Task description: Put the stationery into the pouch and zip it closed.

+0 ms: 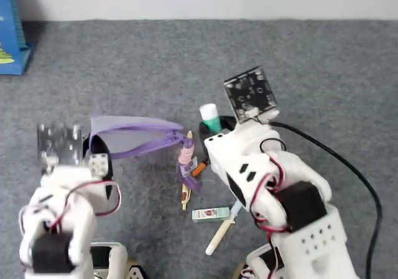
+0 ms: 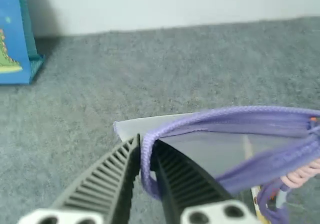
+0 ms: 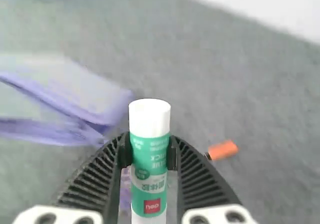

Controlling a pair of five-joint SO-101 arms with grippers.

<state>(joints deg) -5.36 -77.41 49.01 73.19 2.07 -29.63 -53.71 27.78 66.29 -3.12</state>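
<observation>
In the high view the pouch point(image 1: 134, 136) lies left of centre; the left gripper point(image 1: 94, 150) has it by its left end, while the right gripper point(image 1: 214, 127) at centre holds a glue stick point(image 1: 210, 114) upright just right of the pouch's tip; a pen point(image 1: 221, 232) and small bits lie on the table below. In the left wrist view the left gripper point(image 2: 145, 146) is clamped tight on one purple zip edge of the pouch point(image 2: 215, 144); the mouth between the two edges looks a wide wedge. In the right wrist view the right gripper point(image 3: 147, 141) is closed snugly round the glue stick point(image 3: 149, 116), the pouch point(image 3: 65, 99) at middle left. I'd worry the stick catches a zip edge even at so wide a mouth; a shove could also drag the fabric out of that one-sided pinch.
</observation>
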